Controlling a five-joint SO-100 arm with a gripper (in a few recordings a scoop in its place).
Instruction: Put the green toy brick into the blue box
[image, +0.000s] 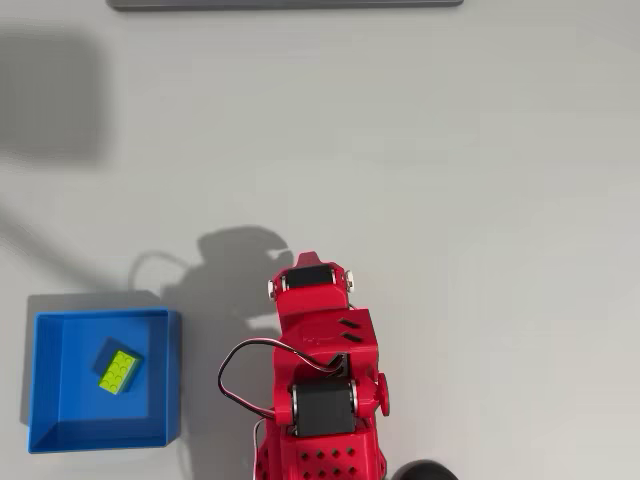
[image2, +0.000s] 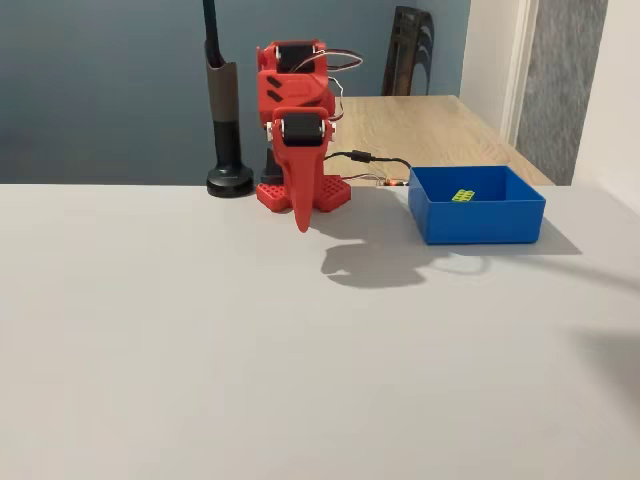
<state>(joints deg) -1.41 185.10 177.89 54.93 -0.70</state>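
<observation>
Green toy brick (image: 118, 370) inside blue box (image: 45, 385) — end effector (image2: 303, 222) closed, empty.

Pale grey table (image2: 200, 350), blue box (image: 170, 375) resting on it, red arm base (image2: 305, 195), black stand (image2: 229, 182)

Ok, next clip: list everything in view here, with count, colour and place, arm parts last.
green toy brick: one, lime green, lying inside the blue box, slightly askew.
blue box: one, bright blue, on the table; left of the arm in the overhead view, right of it in the fixed view.
table: one, light grey.
black post: one, dark with a round base, beside the arm's base.
wooden table: one, light wood, behind.
arm: one, red, folded up.
gripper: one, red, pointing down near the table, shut.
</observation>
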